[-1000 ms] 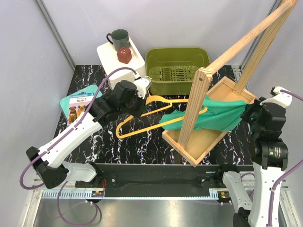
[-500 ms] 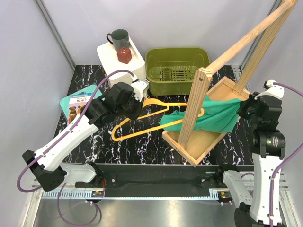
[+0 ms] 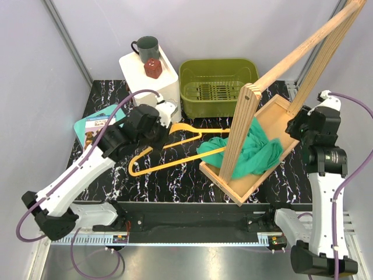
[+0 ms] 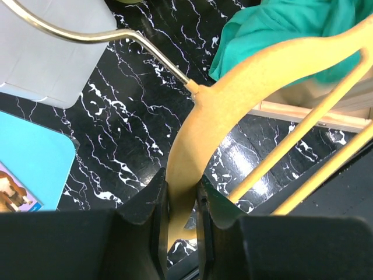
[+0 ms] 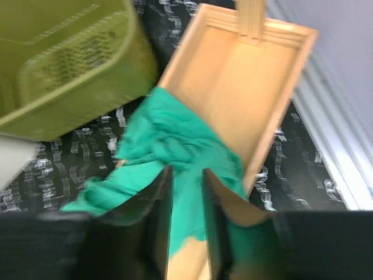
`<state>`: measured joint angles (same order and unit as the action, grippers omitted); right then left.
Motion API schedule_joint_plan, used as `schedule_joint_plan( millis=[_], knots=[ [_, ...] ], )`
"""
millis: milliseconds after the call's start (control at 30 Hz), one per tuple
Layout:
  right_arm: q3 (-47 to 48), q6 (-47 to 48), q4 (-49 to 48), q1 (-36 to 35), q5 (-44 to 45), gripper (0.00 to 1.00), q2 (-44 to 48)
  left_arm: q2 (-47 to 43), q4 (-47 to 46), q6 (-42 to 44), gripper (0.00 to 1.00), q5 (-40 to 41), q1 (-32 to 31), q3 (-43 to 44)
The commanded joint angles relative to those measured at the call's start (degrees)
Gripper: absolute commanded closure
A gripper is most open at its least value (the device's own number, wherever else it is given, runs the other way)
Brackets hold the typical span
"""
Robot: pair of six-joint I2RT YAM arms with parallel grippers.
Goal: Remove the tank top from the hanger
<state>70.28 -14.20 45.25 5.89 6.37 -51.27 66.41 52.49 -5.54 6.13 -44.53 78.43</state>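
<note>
My left gripper point(image 3: 158, 132) point(image 4: 182, 188) is shut on the yellow hanger point(image 3: 175, 157) point(image 4: 233, 93), on its shoulder just below the metal hook point(image 4: 87, 36). The hanger lies slanted over the black table. Its right end reaches the left edge of the teal tank top point(image 3: 252, 153) point(image 4: 280, 26) point(image 5: 175, 146). The tank top sits crumpled in the wooden tray point(image 3: 274, 119) point(image 5: 245, 76), behind the rack's post. My right gripper point(image 3: 294, 125) point(image 5: 185, 175) hovers open above the tank top, with nothing between its fingers.
The slanted wooden rack point(image 3: 291, 58) rises from the tray at the right. An olive basket point(image 3: 217, 87) point(image 5: 64, 64) stands behind. A white box point(image 3: 148, 76) carries a mug point(image 3: 145, 48) and a red jar point(image 3: 152, 67). A blue booklet point(image 3: 96, 128) lies at the left.
My right gripper has opened and let go of the tank top, which dropped from a stretched span into a heap in the tray. My left arm has drawn the hanger leftward.
</note>
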Motion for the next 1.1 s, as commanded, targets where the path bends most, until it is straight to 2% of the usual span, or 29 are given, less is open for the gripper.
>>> schedule_joint_plan(
  millis=[0, 100, 200, 400, 500, 600, 733, 800, 933, 1033, 1067],
  knots=[
    [-1.2, -2.1, -1.1, -0.1, -12.7, 0.4, 4.5, 5.2, -6.1, -3.7, 1.0, 1.2, 0.1, 6.7],
    [-3.4, -5.7, -2.4, -0.1, -21.4, 0.22, 9.1, 11.4, -7.3, -6.6, 1.0, -0.7, 0.0, 12.8],
    [-5.7, -7.7, -4.6, -0.1, -29.0, 0.13, 13.6, 15.9, -9.7, -9.7, 1.0, -3.2, 0.1, 18.7],
    [-11.5, -13.6, -11.6, -0.1, -38.5, 0.12, 18.8, 20.2, -17.4, -15.7, 1.0, -12.3, -0.1, 21.0],
    [-14.8, -16.1, -16.2, -0.1, -40.0, 0.12, 21.5, 22.1, -19.3, -16.0, 1.0, -17.0, -0.9, 21.8],
    [-14.1, -13.9, -15.1, -0.1, -36.4, 0.1, 23.7, 22.0, -19.3, -11.9, 1.0, -16.6, -2.2, 20.9],
    [-8.7, -9.3, -9.9, -0.1, -31.2, 0.08, 23.6, 18.8, -19.8, -3.2, 1.0, -13.3, -2.6, 16.9],
    [-7.0, -7.8, -6.6, -0.1, -31.8, 0.09, 21.7, 16.0, -20.1, 3.3, 1.0, -12.8, -2.4, 14.4],
    [-5.9, -7.8, -4.0, -0.1, -38.4, 0.11, 20.1, 11.4, -20.9, 10.5, 1.0, -21.7, 3.0, 10.3],
    [-6.2, -8.0, -4.0, -0.1, -40.6, 0.17, 20.7, 9.9, -18.1, 14.5, 1.0, -25.3, 5.0, 10.4],
    [-6.3, -8.0, -4.0, -0.1, -40.9, 0.23, 21.0, 9.6, -17.8, 15.4, 1.0, -24.9, 5.0, 10.2]
  ],
)
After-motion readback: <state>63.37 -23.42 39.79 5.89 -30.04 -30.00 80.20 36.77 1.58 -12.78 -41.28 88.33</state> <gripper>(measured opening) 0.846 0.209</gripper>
